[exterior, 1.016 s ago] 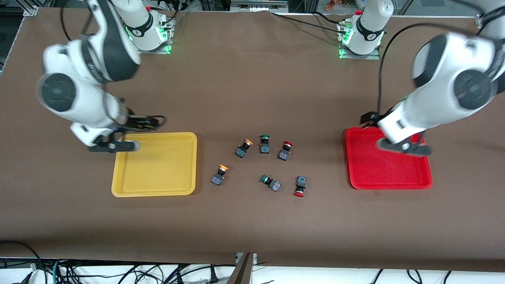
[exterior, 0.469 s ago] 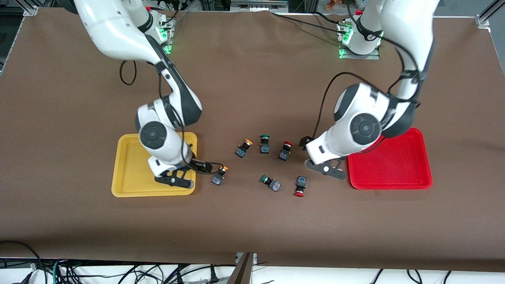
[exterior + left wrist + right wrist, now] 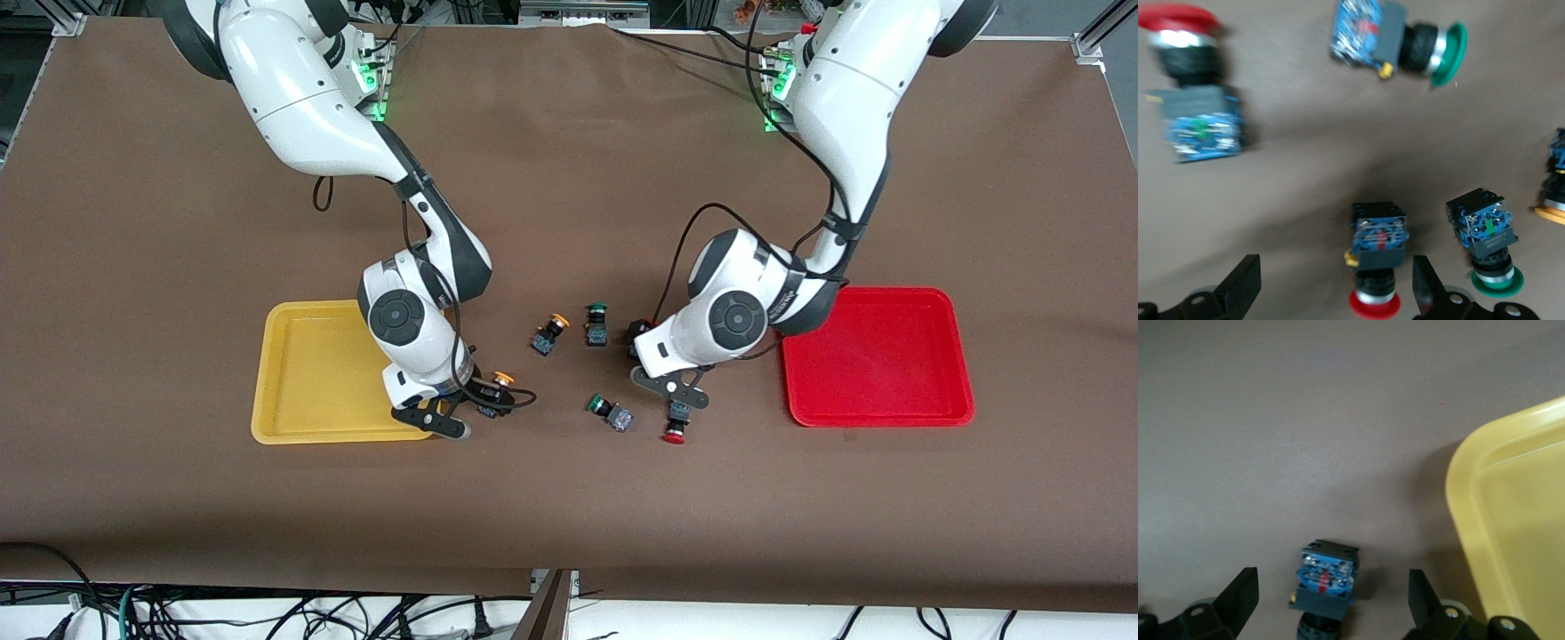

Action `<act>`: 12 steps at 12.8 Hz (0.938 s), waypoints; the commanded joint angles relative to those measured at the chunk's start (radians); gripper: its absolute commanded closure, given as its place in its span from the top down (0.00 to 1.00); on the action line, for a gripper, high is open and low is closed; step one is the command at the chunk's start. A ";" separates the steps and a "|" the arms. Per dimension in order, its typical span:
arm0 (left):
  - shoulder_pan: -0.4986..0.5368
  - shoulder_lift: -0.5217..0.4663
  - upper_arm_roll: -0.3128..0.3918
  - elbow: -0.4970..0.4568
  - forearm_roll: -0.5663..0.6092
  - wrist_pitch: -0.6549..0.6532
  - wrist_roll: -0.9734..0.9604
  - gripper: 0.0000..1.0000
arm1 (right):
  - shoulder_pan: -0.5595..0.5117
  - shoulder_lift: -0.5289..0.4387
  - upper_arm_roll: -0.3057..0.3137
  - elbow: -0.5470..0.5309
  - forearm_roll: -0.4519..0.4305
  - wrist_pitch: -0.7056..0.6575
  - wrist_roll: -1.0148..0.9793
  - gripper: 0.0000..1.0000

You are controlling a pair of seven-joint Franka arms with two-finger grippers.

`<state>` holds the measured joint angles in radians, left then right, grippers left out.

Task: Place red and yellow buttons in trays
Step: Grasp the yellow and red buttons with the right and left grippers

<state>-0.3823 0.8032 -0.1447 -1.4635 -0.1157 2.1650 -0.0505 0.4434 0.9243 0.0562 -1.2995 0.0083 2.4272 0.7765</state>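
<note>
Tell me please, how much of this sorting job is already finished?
Nothing is done yet: the yellow tray and the red tray hold no buttons. In hand: the right end effector, open, is over a yellow button beside the yellow tray; the left end effector, open, is over a red button. Left: all four, including the other red button and other yellow button.
</note>
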 commanded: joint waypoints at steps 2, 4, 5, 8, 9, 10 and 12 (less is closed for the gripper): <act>-0.041 0.030 0.013 0.008 -0.019 0.067 0.015 1.00 | 0.037 0.060 -0.004 0.034 0.012 0.052 0.044 0.98; -0.043 0.042 0.013 0.008 -0.018 0.068 0.015 1.00 | 0.037 0.064 -0.006 0.029 0.004 0.050 0.038 0.86; -0.050 0.047 0.013 0.008 -0.003 0.069 0.014 1.00 | 0.037 0.064 -0.006 0.029 0.001 0.047 0.035 0.75; -0.053 0.045 0.013 0.009 0.011 0.067 0.017 0.35 | 0.035 0.057 -0.010 0.029 -0.002 0.033 0.027 0.39; -0.055 0.044 0.011 0.012 0.043 0.067 0.017 0.22 | 0.034 0.053 -0.012 0.029 -0.002 0.020 0.027 0.31; -0.061 0.041 0.011 0.011 0.059 0.061 0.015 0.08 | 0.031 0.045 -0.013 0.031 -0.001 -0.003 0.027 0.27; -0.061 0.030 0.011 0.009 0.059 0.053 0.014 0.01 | 0.029 0.021 -0.013 0.035 0.002 -0.055 0.027 0.27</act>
<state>-0.4323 0.8450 -0.1437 -1.4625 -0.0748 2.2275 -0.0479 0.4744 0.9707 0.0443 -1.2773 0.0073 2.4263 0.8084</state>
